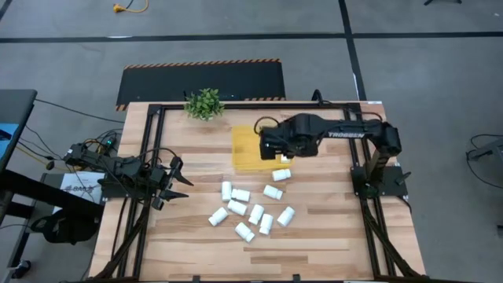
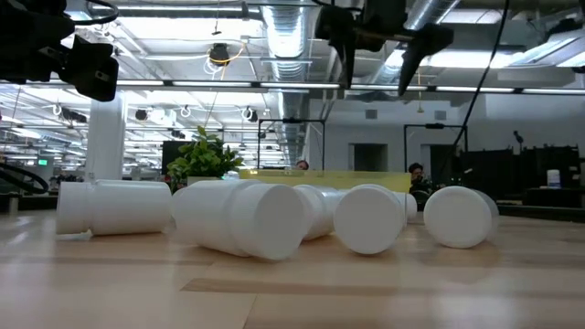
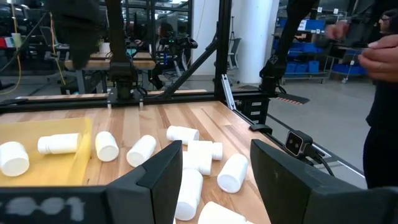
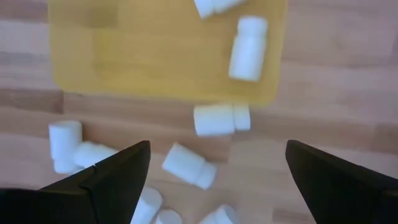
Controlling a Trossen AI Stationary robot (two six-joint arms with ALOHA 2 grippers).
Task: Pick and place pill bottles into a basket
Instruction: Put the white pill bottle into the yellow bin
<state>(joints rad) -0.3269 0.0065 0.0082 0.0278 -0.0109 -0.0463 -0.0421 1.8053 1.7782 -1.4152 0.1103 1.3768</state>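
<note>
The left gripper [image 1: 174,182] is parked at the table's [image 1: 330,228] left edge, jaws part open and holding nothing, with the pill bottles [image 1: 250,211] scattered well ahead of its tips, all lying on their sides, long axes pointing every which way. Further right, the right gripper [image 1: 273,147] is held above the basket [image 1: 245,153], jaws spread wide and empty. Directly below those jaws two bottles [image 4: 247,48] are seen lying inside the yellow tray, while one bottle [image 4: 221,119] lies just outside its rim, its long axis parallel to that edge. A potted plant [image 1: 204,103] stands beyond the basket.
</note>
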